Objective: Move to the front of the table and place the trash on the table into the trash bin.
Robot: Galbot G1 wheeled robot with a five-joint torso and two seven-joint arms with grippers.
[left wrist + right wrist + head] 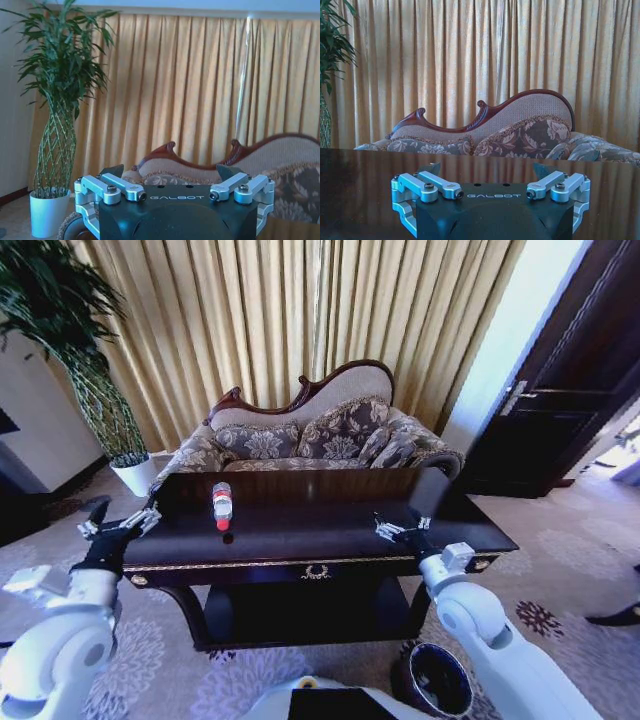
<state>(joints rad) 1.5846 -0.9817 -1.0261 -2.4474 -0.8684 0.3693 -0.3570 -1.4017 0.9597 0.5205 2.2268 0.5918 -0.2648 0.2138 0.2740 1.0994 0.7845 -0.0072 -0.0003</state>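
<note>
Both arms extend forward, the left higher than the right. The left end effector hovers with fingers spread apart. The right end effector likewise has its fingers spread wide.

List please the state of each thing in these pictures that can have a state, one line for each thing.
bottle: lying on its side on the table, red cap towards the robot.
table: carries the bottle.
trash bin: upright on the floor, open top.
left gripper: fingers open, holding nothing, beside the table's left end.
right gripper: fingers open, holding nothing, over the table's right part.
</note>
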